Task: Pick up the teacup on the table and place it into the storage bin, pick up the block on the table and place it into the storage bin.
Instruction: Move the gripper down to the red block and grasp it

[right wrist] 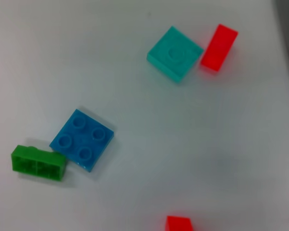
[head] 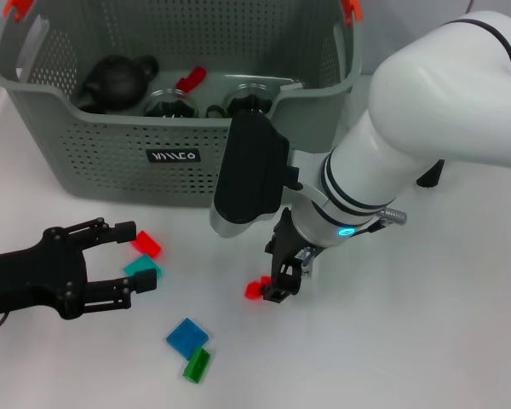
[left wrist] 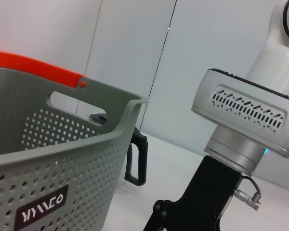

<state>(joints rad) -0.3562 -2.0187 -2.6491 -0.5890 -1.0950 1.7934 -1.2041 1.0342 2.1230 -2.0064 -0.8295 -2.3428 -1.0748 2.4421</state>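
Note:
The storage bin (head: 111, 162) (left wrist: 72, 159) stands at the back and holds a black teapot (head: 115, 81), two glass teacups (head: 170, 104) and a red piece (head: 190, 78). Loose blocks lie on the table in front of it: red (head: 146, 244) (right wrist: 219, 46), teal (head: 141, 267) (right wrist: 175, 53), blue (head: 187, 335) (right wrist: 82, 139), green (head: 197, 365) (right wrist: 37, 162) and a small red block (head: 255, 288) (right wrist: 178, 224). My right gripper (head: 283, 279) points down right beside the small red block. My left gripper (head: 133, 258) is open, low at the left, its fingertips held above the table.
A black handle-shaped object (head: 430, 175) (left wrist: 136, 161) stands on the table by the bin's right corner. My right arm's white forearm (head: 426, 128) (left wrist: 245, 125) reaches across the right side of the table.

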